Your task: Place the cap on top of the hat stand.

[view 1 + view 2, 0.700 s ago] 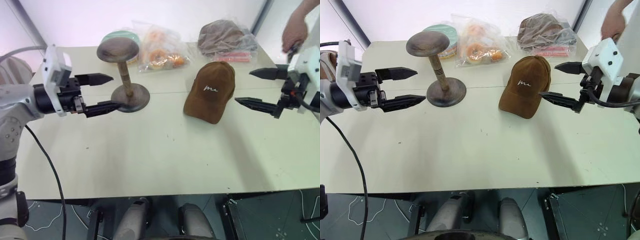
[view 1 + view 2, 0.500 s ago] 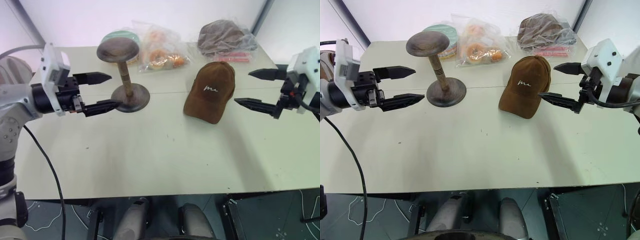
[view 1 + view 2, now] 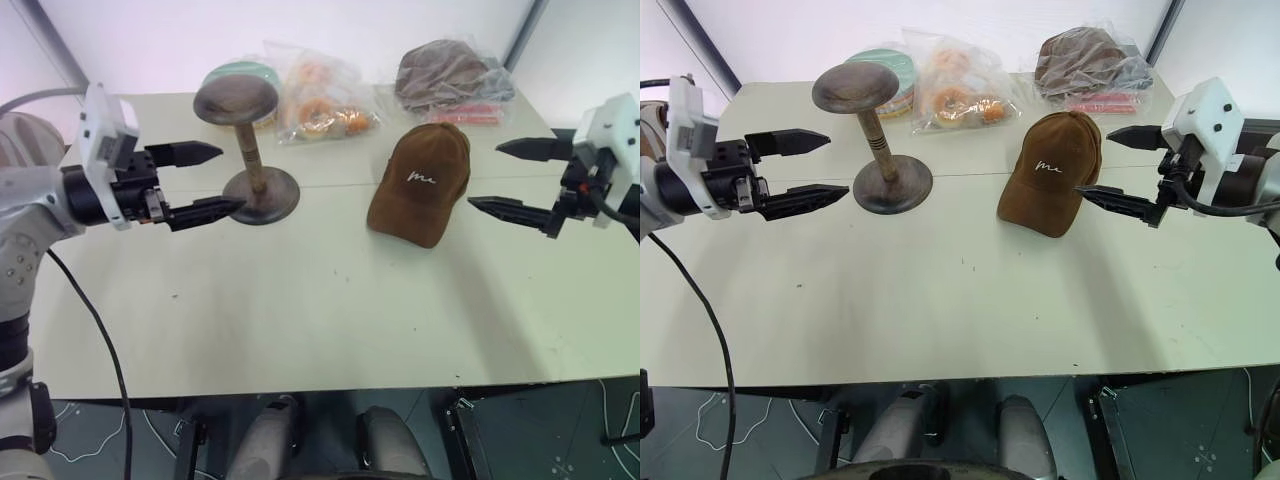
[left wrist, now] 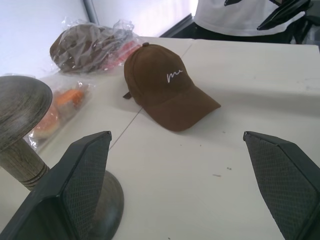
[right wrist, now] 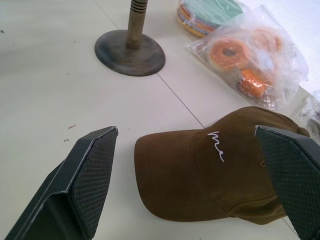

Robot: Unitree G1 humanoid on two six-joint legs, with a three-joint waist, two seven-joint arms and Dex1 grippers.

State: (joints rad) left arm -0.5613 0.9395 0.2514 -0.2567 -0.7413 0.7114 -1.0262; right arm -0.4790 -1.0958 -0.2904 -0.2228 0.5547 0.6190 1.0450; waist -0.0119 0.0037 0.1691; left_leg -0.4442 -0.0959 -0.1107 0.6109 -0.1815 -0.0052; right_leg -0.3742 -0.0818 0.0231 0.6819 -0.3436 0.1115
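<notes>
The brown cap (image 3: pixel 420 185) with white script lies flat on the table right of centre, brim toward me. The dark hat stand (image 3: pixel 250 140) stands upright at the left back, its domed top bare. My left gripper (image 3: pixel 837 163) hovers open just left of the stand's base, pointing right, with nothing between its fingers. Open and empty too, my right gripper (image 3: pixel 484 177) floats just right of the cap and points left at it. The left wrist view has the cap (image 4: pixel 165 85) ahead and the stand (image 4: pixel 20 115) close by. The right wrist view has the cap (image 5: pixel 210 170) near, with the stand's base (image 5: pixel 130 52) beyond.
Along the table's back edge lie a green round disc (image 3: pixel 240 72), a clear bag of orange rings (image 3: pixel 320 100) and a hat wrapped in plastic (image 3: pixel 450 75). A person in a white top (image 4: pixel 240 15) stands beyond the table's right end. The pale table (image 3: pixel 320 320) spreads wide in front.
A person's hand at the far right back has gone out of view. Both grippers stay open and hold nearly the same places.
</notes>
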